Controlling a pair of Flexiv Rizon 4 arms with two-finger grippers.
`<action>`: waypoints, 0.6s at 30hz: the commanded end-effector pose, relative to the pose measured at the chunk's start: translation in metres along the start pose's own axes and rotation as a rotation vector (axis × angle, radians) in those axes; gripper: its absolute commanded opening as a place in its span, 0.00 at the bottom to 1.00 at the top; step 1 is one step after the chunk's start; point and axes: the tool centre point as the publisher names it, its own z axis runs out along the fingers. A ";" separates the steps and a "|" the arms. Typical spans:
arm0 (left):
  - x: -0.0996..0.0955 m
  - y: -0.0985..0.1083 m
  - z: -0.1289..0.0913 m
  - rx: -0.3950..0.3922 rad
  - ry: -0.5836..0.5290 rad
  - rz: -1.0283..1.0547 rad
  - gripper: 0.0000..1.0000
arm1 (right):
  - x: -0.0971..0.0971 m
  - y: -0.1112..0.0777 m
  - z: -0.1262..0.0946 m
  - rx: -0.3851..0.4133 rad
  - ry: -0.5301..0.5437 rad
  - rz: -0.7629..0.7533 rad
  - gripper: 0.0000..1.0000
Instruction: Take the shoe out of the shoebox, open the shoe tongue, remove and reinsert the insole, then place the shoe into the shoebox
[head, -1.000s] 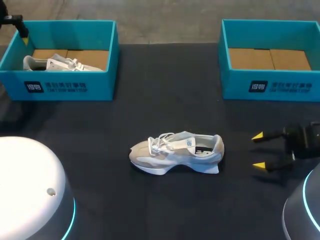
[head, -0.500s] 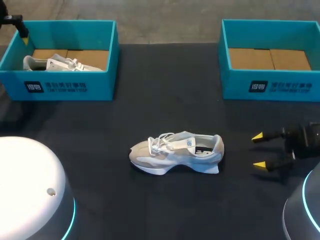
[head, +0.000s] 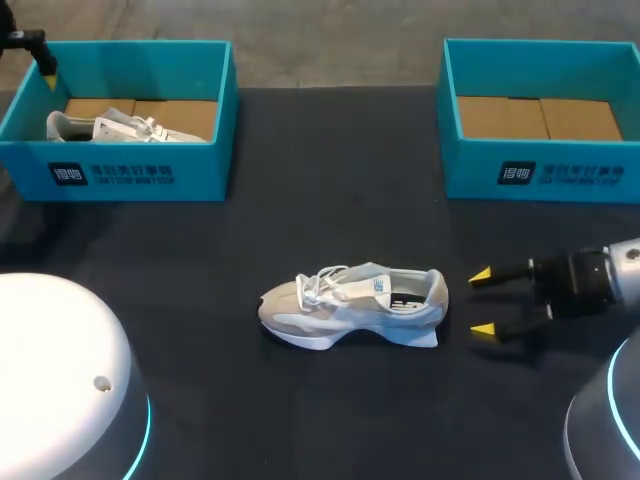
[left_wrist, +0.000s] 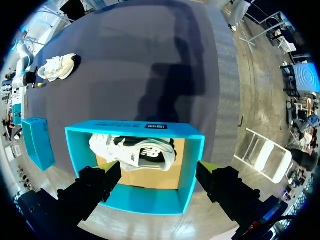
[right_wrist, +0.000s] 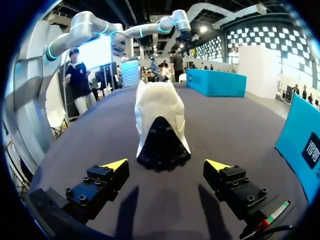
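So the shoe (head: 352, 305) sits on its sole mid-table, toe pointing to the left and well clear of both boxes. The right gripper (head: 482, 302) is spread wide open just beside the heel, not touching it. The left gripper (left_wrist: 160, 169) hangs open too, over the left shoebox (head: 130, 175), which has a second shoe (head: 120, 127) lying inside.

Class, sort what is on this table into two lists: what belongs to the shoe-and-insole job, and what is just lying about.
Belongs to the job: the shoe on the table; the right gripper, open behind its heel; the empty right shoebox, probably.
Also belongs to the job: the left shoebox with a second shoe in it; the left gripper, open above it.
Lying about: nothing.
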 end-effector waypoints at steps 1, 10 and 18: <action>0.000 -0.001 -0.001 -0.002 0.002 0.000 1.00 | -0.005 0.001 0.017 0.000 0.002 0.003 1.00; 0.000 -0.001 -0.001 -0.002 0.002 0.000 1.00 | -0.004 0.008 0.031 -0.001 0.001 0.022 1.00; 0.000 -0.001 -0.001 -0.002 0.002 0.000 1.00 | -0.004 0.014 0.048 0.004 0.006 0.038 1.00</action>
